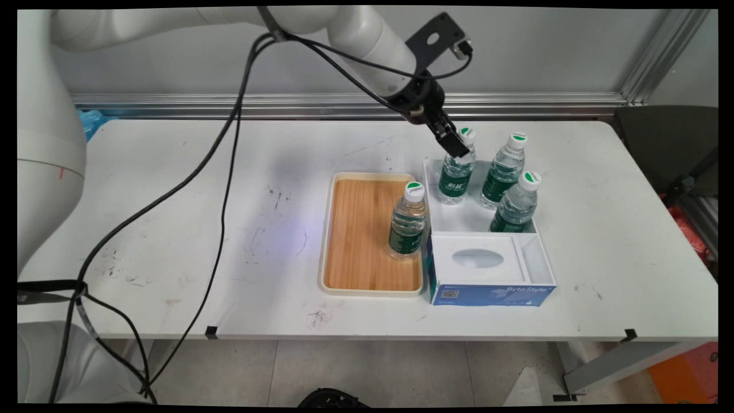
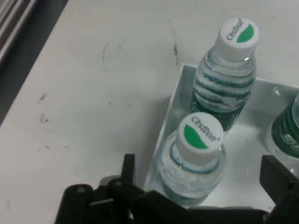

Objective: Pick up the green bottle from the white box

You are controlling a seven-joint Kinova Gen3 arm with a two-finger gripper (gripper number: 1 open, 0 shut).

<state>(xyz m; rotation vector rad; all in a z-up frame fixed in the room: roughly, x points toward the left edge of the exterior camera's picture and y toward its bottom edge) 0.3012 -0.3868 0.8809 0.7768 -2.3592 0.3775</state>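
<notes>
My black gripper (image 1: 456, 147) hangs open over the back-left water bottle (image 1: 456, 179) in a white open box (image 1: 431, 189). In the hand view that bottle's green-and-white cap (image 2: 202, 136) sits between my two spread fingers (image 2: 128, 167), with gaps on both sides. Two more bottles stand in the same box: one at the back right (image 1: 503, 172), also visible beyond the first (image 2: 229, 81), and one nearer the front (image 1: 516, 207), cut by the picture's edge (image 2: 287, 130).
A wooden tray (image 1: 355, 229) with a cream rim lies left of the box, and another water bottle (image 1: 408, 221) stands upright at its right side. A blue tissue box (image 1: 487, 269) sits at the front of the white box. Black cables (image 1: 223, 189) hang over the table's left half.
</notes>
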